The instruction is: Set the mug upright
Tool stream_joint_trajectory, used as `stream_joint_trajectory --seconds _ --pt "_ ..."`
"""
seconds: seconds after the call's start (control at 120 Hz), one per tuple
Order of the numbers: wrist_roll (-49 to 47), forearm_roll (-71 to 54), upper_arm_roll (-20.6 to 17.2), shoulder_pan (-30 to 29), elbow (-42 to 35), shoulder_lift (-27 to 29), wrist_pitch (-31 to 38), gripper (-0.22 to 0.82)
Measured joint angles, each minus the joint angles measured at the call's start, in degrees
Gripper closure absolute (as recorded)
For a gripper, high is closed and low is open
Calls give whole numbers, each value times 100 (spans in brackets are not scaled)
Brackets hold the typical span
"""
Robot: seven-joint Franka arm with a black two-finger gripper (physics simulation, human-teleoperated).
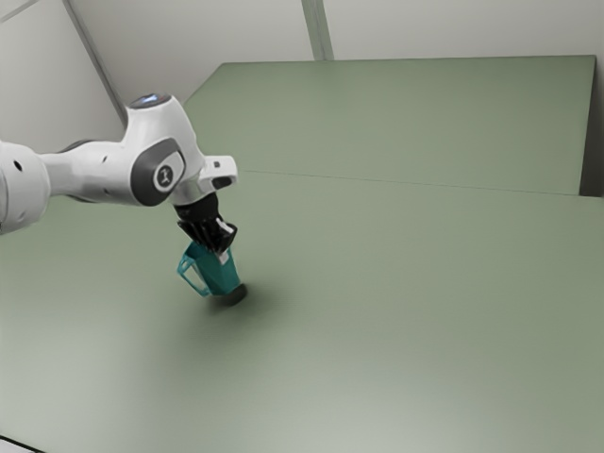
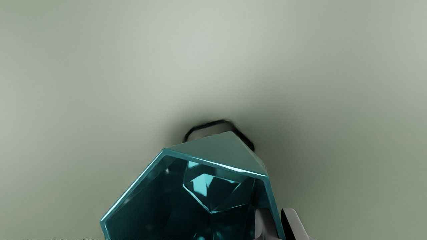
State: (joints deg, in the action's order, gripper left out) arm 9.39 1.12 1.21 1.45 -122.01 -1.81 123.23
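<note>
Exterior view, left to right. Item: one white and grey arm [image 1: 104, 172], entering from the exterior view's left edge, its hand angled down over the table. Item: one teal handle [image 1: 192, 276], angular, on the side of the mug facing the exterior view's left. Item: one mug [image 1: 216, 272], teal, faceted, tilted, mouth up and leaning toward the exterior view's left, low over the green table [image 1: 406, 311]; whether it bears on the surface I cannot tell. Item: one black gripper [image 1: 224, 253], mine, at the mug's rim, clamped on the mug's wall. Item: one dark base [image 1: 234, 295], at the mug's lower end, set off toward the exterior view's right, with a soft shadow around it. Item: one thin seam [image 1: 377, 182], running across the table beyond the mug. Wrist view, left to right: the mug's open mouth faces my camera, glossy facets inside, the dark base showing past the rim [image 2: 217, 162]; then one grey finger [image 2: 266, 224] inside the mug, the wall pinched next to it, and the other finger [image 2: 296, 223] outside.
</note>
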Motion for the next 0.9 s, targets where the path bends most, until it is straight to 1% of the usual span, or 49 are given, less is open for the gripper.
stream_joint_trajectory --seconds 0.267,0.292,0.45,0.55,0.633,0.725,0.825,0.9 --pt "-800 -22 1 -39 -137 -162 116 78" --pt "-857 -17 1 -37 -138 -169 120 75" --pt "-1148 22 2 -1 -141 -202 134 40" --pt "-1296 31 3 6 -126 -188 130 26" --pt "-1400 33 8 12 -98 -76 99 18" --pt "-1500 28 10 20 38 282 -117 12" --pt "-1594 8 -7 16 787 571 -766 8" --pt "-1648 -12 -123 15 1488 770 -1431 6"
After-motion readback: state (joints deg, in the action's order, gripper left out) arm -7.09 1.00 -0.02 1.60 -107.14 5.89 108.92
